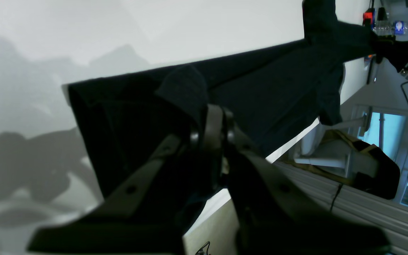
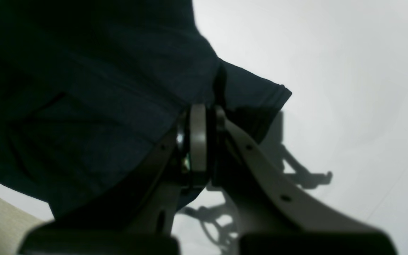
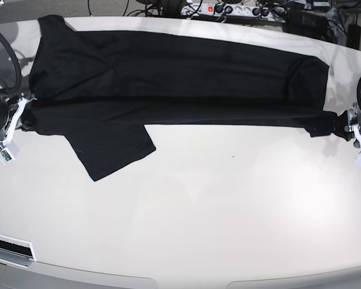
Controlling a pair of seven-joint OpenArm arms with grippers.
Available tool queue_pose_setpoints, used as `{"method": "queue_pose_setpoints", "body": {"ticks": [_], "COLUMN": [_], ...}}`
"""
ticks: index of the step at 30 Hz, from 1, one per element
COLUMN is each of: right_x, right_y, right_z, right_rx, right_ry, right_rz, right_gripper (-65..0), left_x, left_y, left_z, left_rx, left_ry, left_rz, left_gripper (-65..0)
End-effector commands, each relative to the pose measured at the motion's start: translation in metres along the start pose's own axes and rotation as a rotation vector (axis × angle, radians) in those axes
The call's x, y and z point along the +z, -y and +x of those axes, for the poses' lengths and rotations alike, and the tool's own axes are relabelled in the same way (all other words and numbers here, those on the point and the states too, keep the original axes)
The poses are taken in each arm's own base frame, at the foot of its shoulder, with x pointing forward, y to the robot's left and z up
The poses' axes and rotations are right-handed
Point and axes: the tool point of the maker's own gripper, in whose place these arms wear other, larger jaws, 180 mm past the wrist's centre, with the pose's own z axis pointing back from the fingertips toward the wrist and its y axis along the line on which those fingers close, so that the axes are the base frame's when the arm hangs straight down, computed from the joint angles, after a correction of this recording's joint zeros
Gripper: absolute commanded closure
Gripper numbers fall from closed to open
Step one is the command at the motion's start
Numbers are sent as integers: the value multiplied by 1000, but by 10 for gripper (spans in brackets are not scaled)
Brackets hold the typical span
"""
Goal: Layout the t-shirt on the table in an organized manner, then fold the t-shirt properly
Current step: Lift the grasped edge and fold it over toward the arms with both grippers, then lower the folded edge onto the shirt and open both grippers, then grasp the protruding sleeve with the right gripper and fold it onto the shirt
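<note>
**One shirt, two grippers, one table**

Across the far half of the large glossy off-white table (image 3: 186, 205) lies a single plain black short-sleeved fabric t-shirt (image 3: 168, 78), stretched sideways so that it spans nearly the whole width of the base view. Its near edge forms a straight taut line between the two arms, and one sleeve flap hangs forward of that line onto the tabletop, toward the base view's left. A second sleeve end shows at the far left corner.

Two grippers are at work, one at each end of the taut edge. The left gripper (image 1: 214, 117), at the base view's right, has its jaws pressed together on a bunch of the black fabric, as its wrist view shows. The right gripper (image 2: 204, 117), at the base view's left, is likewise clamped on the shirt near a hemmed sleeve edge.

Behind the table, one white power strip (image 3: 219, 9) with dark cables runs along the far side.
</note>
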Motion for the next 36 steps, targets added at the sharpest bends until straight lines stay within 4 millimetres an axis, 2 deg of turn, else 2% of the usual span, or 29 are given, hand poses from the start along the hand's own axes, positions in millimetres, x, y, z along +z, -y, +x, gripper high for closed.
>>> {"method": "queue_pose_setpoints", "body": {"ticks": [1,6,8,9,12,13,14,16,18,22,24,27,30,36], "right_x": [9,9,9,9,16,19,23,30,33,30,26,6,-24,-91], "right_y": [10,9,9,10,23,32,42,56,57,23,14,10,5,-17], "right_z": [12,7,3,2,1,0,0,4,14,49,66,74,73,78], "right_rx": [23,22,23,24,6,-5,-18,-38,-65,-102,-126,-191,-257,-468], "right_ry": [31,16,6,4,-13,-23,-34,-35,-1,185,277,301,289,268], "right_rz": [-28,-25,-27,-30,-75,-108,-148,-201,-198,-6,17,-7,-16,148], "right_gripper": [0,0,0,-34,-290,-351,-380,-380,-376,-340,-325,-326,-326,-326], "left_x": [8,-18,-21,-21,-15,-11,-8,-3,-1,-5,-9,-15,-22,-26], "left_y": [4,6,6,6,1,-5,-11,-24,-30,-28,-26,-23,-20,-18], "left_z": [12,-22,-27,-27,-26,-28,-27,-22,-16,-11,-10,-11,-13,-13], "left_rx": [-31,-17,-17,-18,-25,-30,-37,-56,-72,-76,-75,-75,-73,-73], "left_ry": [22,-97,-120,-119,-129,-140,-133,-113,-78,-49,-46,-47,-49,-52], "left_rz": [-2,-23,-23,-22,6,34,67,133,168,160,153,138,123,116], "left_gripper": [0,0,-71,-122,-271,-301,-316,-317,-317,-316,-316,-316,-316,-316]}}
